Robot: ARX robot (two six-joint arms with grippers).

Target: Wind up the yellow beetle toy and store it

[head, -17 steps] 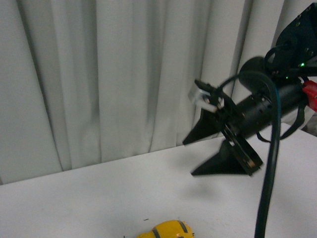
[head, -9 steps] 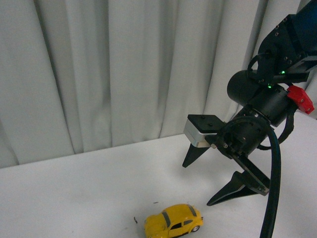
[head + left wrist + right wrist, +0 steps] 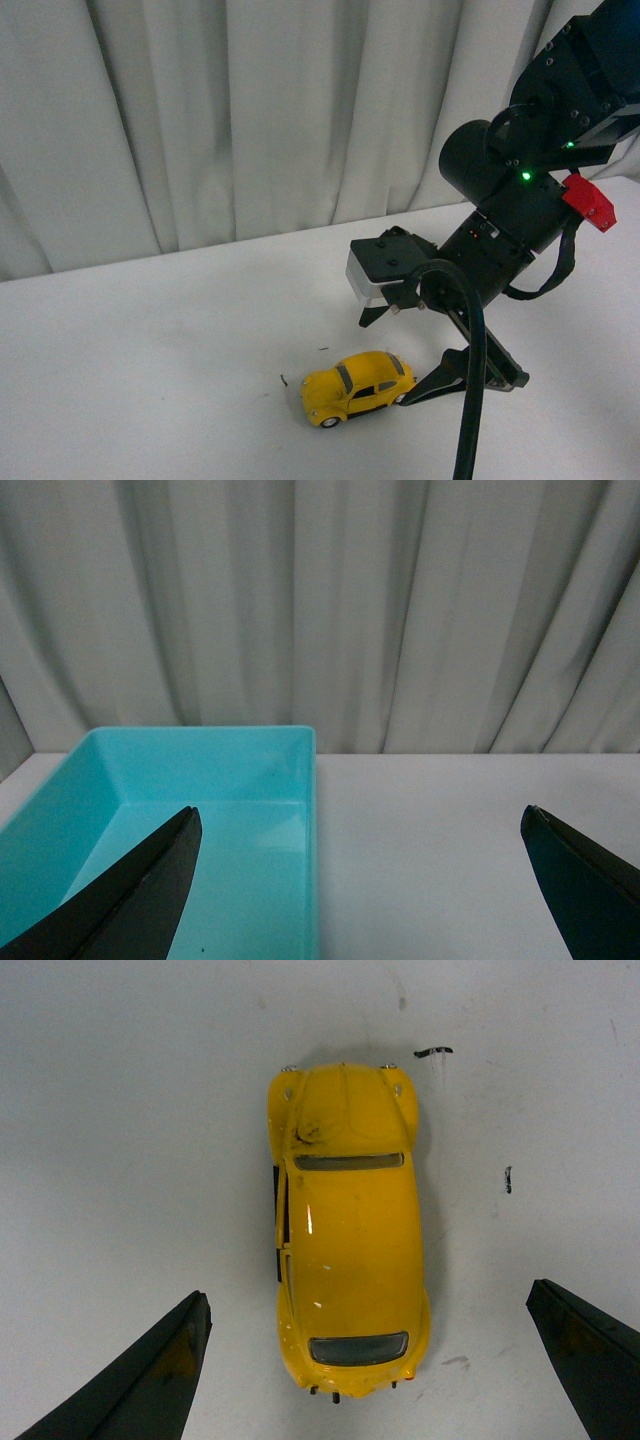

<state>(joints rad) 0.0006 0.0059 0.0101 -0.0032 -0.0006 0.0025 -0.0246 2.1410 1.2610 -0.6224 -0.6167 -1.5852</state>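
"Progress check: how far along is the job getting?"

"Barely starting, I'd judge. The yellow beetle toy (image 3: 357,388) is sitting on its wheels on the white desk (image 3: 150,330), and nothing is gripping it."

"What is the right hand (image 3: 385,360) doing?"

"It is hovering low over the toy with its jaws spread wide, one on each side of the car. The right wrist view is showing bare desk between each finger and the yellow body."

"And the left hand (image 3: 360,815)?"

"Its jaws are also standing wide apart and holding nothing. It is looking over a turquoise bin (image 3: 200,765) — probably where the toy is going. Nothing is showing inside the part in view."

"So what is remaining?"

"Everything, by my reckoning — closing on the toy, lifting it up, then carrying it to storage."
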